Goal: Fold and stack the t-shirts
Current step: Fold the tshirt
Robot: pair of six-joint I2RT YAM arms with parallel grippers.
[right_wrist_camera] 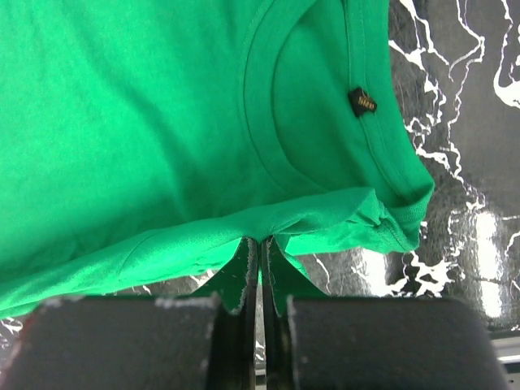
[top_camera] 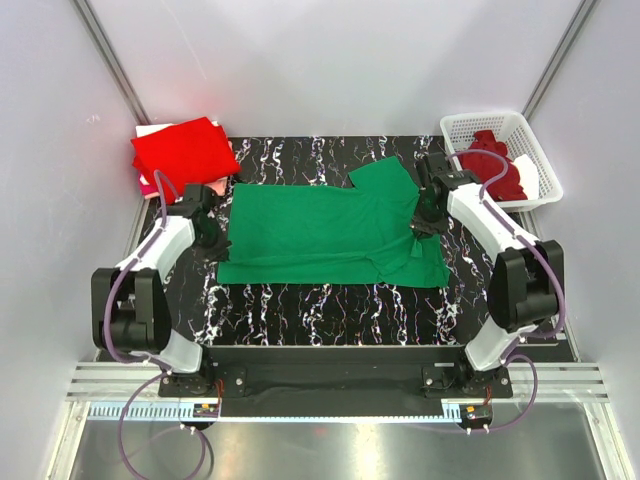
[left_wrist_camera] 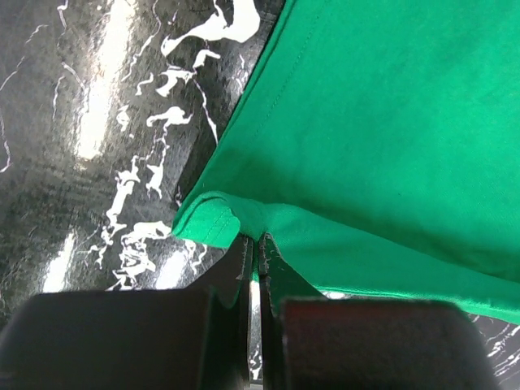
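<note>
An emerald green t-shirt (top_camera: 325, 232) lies spread across the middle of the black marbled table (top_camera: 330, 305), one sleeve pointing to the far side. My left gripper (top_camera: 214, 243) is shut on its left hem edge (left_wrist_camera: 244, 219), which is pinched and lifted between the fingers. My right gripper (top_camera: 424, 222) is shut on the fabric near the collar (right_wrist_camera: 268, 219); the round neckline and a small dark label (right_wrist_camera: 362, 101) show above it. A folded bright red t-shirt (top_camera: 185, 152) lies at the far left corner. A dark maroon t-shirt (top_camera: 495, 165) sits in the basket.
The white plastic lattice basket (top_camera: 540, 160) stands at the far right corner, with something white beside the maroon cloth. White fabric peeks from under the red shirt. Grey walls close in the table on three sides.
</note>
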